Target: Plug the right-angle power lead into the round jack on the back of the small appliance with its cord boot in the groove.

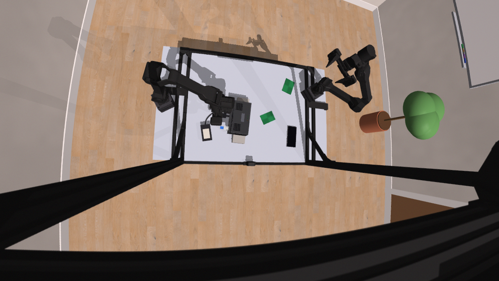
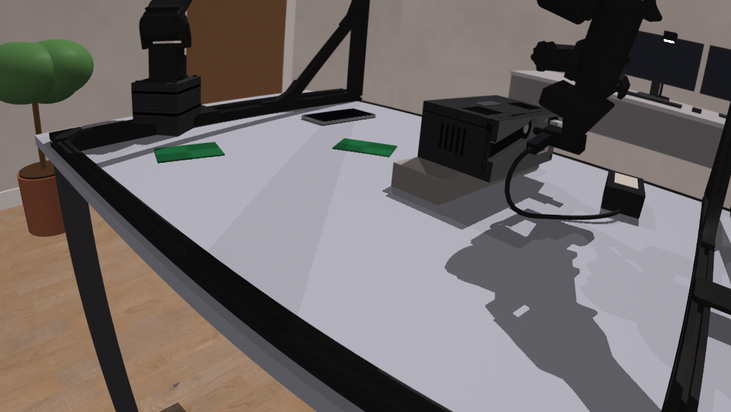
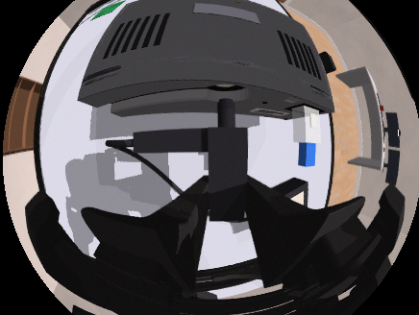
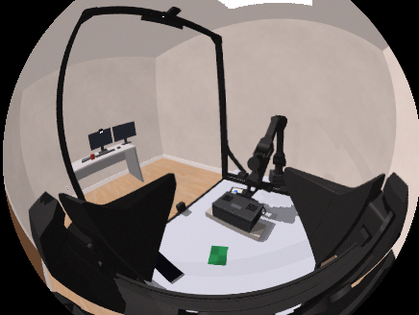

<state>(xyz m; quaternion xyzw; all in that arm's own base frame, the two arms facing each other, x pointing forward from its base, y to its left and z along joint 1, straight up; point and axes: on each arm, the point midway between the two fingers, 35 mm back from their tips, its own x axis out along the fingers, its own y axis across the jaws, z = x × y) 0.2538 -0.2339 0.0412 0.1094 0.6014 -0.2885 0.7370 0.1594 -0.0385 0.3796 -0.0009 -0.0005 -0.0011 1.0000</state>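
1. I see the black power plug (image 2: 542, 140) (image 3: 228, 168) near the middle of the left wrist view. Its round tip points up at the round hole (image 3: 226, 87) on the box and is just outside it.
2. My left fingers (image 1: 224, 114) (image 2: 562, 137) are pinched narrow, holding the plug.
3. The bendy cord (image 1: 207, 118) (image 2: 511, 194) (image 3: 154, 165) hangs in a loose curve, right of centre in the exterior view, and goes to the power brick (image 1: 206, 133) (image 2: 623, 199) (image 3: 294, 186).
4. The dark box (image 1: 240, 116) (image 2: 455, 138) (image 3: 207, 53) (image 4: 236, 211) sits on a pale block (image 1: 239, 139) (image 2: 434, 179) (image 4: 235, 229), near the middle of the top view.
5. A little blue thing (image 1: 221, 127) (image 3: 307, 155) is right of the plug in the left wrist view.
6. Two green cards lie on the desk (image 1: 209, 153) (image 2: 358, 230) (image 3: 62, 144) (image 4: 192, 250), left of the box in the exterior view.
7. My right fingers (image 1: 333, 74) are wide and hold nothing, at the upper right of the top view.
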